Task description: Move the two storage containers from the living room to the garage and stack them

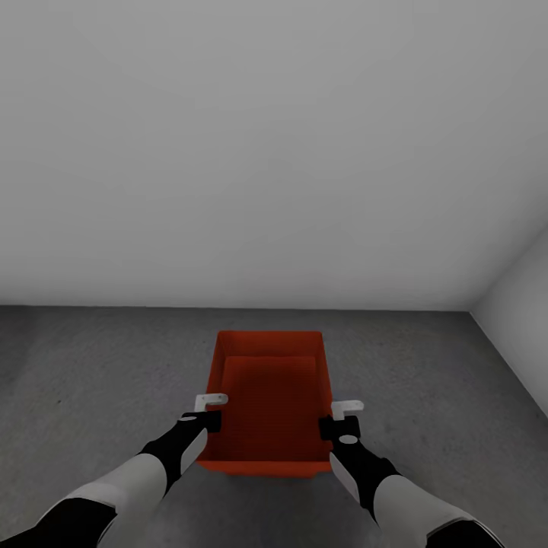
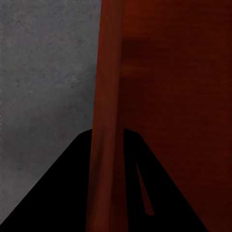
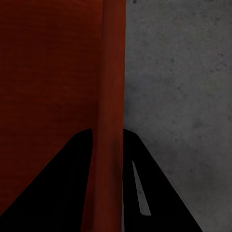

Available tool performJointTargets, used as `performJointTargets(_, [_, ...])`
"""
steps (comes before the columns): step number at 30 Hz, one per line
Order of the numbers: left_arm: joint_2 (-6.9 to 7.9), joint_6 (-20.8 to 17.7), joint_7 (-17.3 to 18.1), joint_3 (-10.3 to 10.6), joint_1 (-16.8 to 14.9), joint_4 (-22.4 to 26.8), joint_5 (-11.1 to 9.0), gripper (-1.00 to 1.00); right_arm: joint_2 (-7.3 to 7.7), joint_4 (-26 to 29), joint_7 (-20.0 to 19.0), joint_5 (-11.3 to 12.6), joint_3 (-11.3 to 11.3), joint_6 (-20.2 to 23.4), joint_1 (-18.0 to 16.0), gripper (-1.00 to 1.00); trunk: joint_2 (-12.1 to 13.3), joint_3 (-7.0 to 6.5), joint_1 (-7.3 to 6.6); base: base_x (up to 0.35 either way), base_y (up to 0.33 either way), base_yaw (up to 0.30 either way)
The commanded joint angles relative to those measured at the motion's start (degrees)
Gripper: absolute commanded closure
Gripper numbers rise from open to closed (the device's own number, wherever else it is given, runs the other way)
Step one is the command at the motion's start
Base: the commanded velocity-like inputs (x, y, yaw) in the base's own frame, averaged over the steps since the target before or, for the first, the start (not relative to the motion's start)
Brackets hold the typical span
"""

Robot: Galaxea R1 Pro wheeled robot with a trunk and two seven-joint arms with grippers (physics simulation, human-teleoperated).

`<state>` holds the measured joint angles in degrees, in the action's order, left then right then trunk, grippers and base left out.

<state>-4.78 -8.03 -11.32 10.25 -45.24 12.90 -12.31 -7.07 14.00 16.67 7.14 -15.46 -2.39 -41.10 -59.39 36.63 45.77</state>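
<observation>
Above the grey floor (image 1: pixel 114 365), 1 red-orange container (image 1: pixel 268 396), each side wall pinched by 1 hand.

Red-orange open-top container (image 1: pixel 270 396) upright, level, above grey concrete floor (image 1: pixel 91 380).

Count on inspection: one red-orange storage container (image 1: pixel 270 403), open-topped; an inner red rectangle shows within it, and whether that marks a second nested bin cannot be told; two arms, each with one end effector, left end effector (image 1: pixel 211 411) and right end effector (image 1: pixel 338 417); two grey walls meeting at one corner; one concrete floor (image 1: pixel 91 380).
</observation>
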Motion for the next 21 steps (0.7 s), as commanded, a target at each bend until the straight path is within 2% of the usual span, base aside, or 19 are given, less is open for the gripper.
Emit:
performJointTargets(1, [1.61, 4.6, -0.6, -1.0, 0.0, 0.3, 0.9, 1.00, 0.12, -0.2, 3.5, 1.2, 1.5, -0.3, 0.0, 1.00, 0.0, 0.05, 0.00, 0.004, 0.001, 0.000])
performJointTargets(6, [1.61, 4.6, -0.6, -1.0, 0.0, 0.3, 0.9, 1.00, 0.12, -0.2, 3.5, 1.2, 1.5, -0.3, 0.0, 1.00, 0.0, 0.05, 0.00, 0.019, 0.005, 0.000])
performJointTargets(13, [1.61, 4.6, -0.6, -1.1, 0.0, 0.3, 0.9, 1.00, 0.12, -0.2, 3.5, 1.2, 1.5, -0.3, 0.0, 1.00, 0.0, 0.05, 0.00, 0.129, 0.056, 0.000])
performJointTargets(21, [1.61, 4.6, -0.6, -1.0, 0.0, 0.3, 0.9, 1.00, 0.12, -0.2, 3.5, 1.2, 1.5, -0.3, 0.0, 1.00, 0.0, 0.05, 0.00, 0.013, 0.006, 0.000])
